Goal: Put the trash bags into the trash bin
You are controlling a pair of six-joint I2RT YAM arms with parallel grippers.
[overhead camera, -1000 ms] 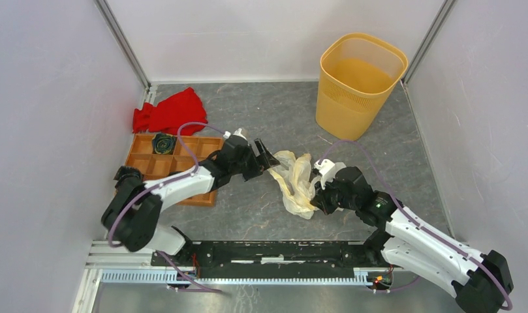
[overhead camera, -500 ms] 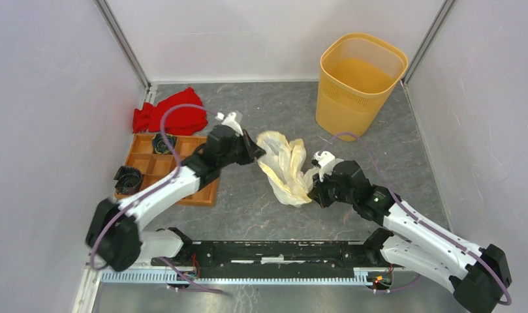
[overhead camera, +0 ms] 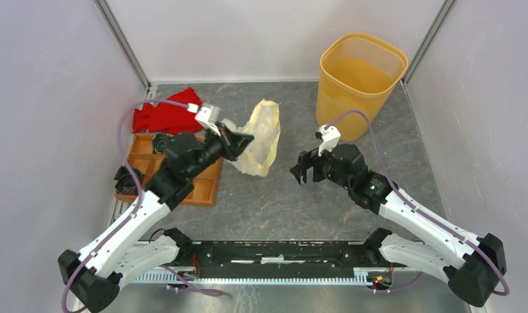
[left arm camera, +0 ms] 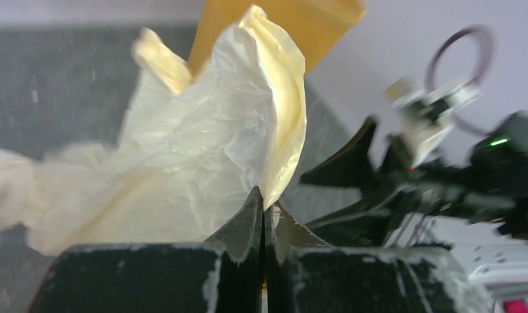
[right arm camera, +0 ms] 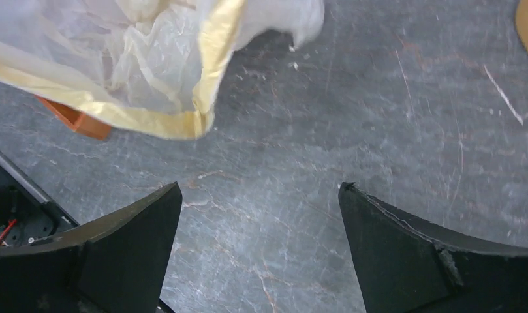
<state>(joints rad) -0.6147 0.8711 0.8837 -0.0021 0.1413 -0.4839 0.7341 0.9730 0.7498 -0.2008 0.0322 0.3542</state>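
Left claw (left arm camera: 264, 205) clenched on edge of trash bag (overhead camera: 260, 138); right claw (right arm camera: 258, 189) gaping, empty. Risk: bag slips free short of trash bin (overhead camera: 360, 81).

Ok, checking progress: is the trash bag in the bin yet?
Out. The trash bag hangs pinched in the left gripper, apart from the trash bin.

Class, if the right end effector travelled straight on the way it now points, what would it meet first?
Probably the trash bag: the open right end effector points left, towards it. The translucent cream-white plastic bag hangs from the left gripper, though depth is unclear.
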